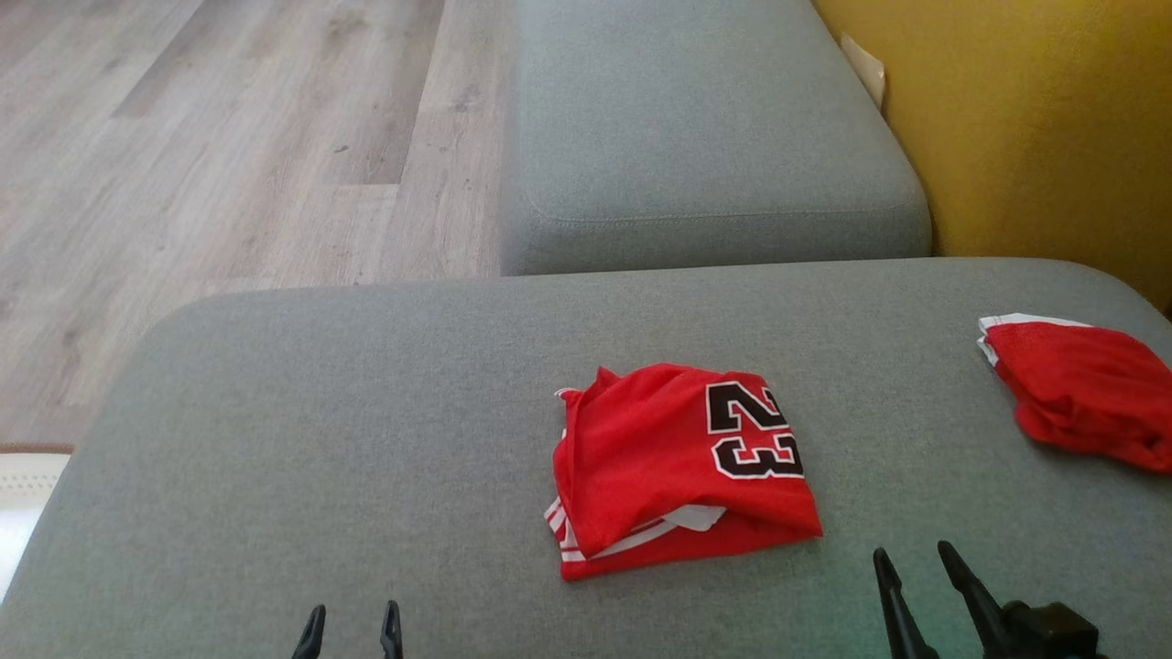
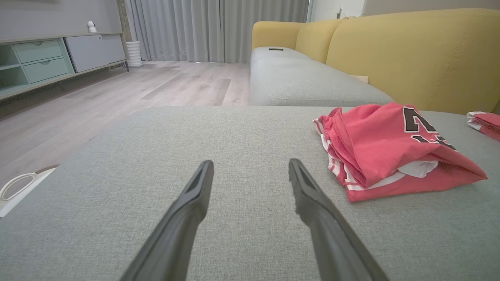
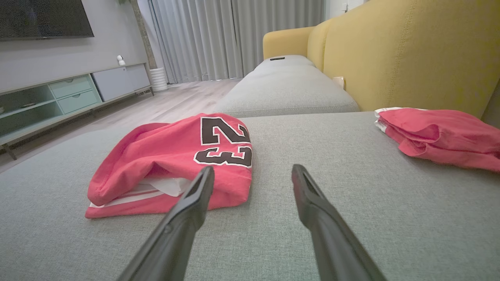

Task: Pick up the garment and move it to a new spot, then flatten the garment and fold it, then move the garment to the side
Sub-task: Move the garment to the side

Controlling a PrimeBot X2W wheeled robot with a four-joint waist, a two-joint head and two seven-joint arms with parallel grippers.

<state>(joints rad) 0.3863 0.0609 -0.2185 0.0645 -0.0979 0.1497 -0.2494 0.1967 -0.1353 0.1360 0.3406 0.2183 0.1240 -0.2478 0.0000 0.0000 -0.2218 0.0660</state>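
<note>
At the far left of the head view, wood-look floor (image 1: 229,137) runs beside the sofa, and a white object (image 1: 26,490) with a brown edge above it shows at the lower left corner; what it is cannot be told. The wide grey seat cushion (image 1: 366,412) fills the foreground.

The left gripper (image 1: 354,611) sits low over the near edge of this cushion. Its jaws are released, spread apart with bare grey fabric between them, and they touch nothing.

To its right, near the middle of the cushion, lies the garment (image 1: 659,458), a red jersey folded into a rough, loose packet. A black "23" outlined in white faces up on its right part. White-striped trim and a bit of white cloth show at its near edge. It rests flat on the cushion, apart from both grippers.

Further right, the right gripper (image 1: 911,551) hovers just beside the jersey's near right corner without touching it. Its jaws are likewise released and hold nothing.

Well apart at the right edge lies a second red garment (image 1: 1090,389) with a white border, bunched on the same cushion. Behind it rises the yellow backrest (image 1: 1053,119), with another grey seat cushion (image 1: 696,137) stretching away along it.
</note>
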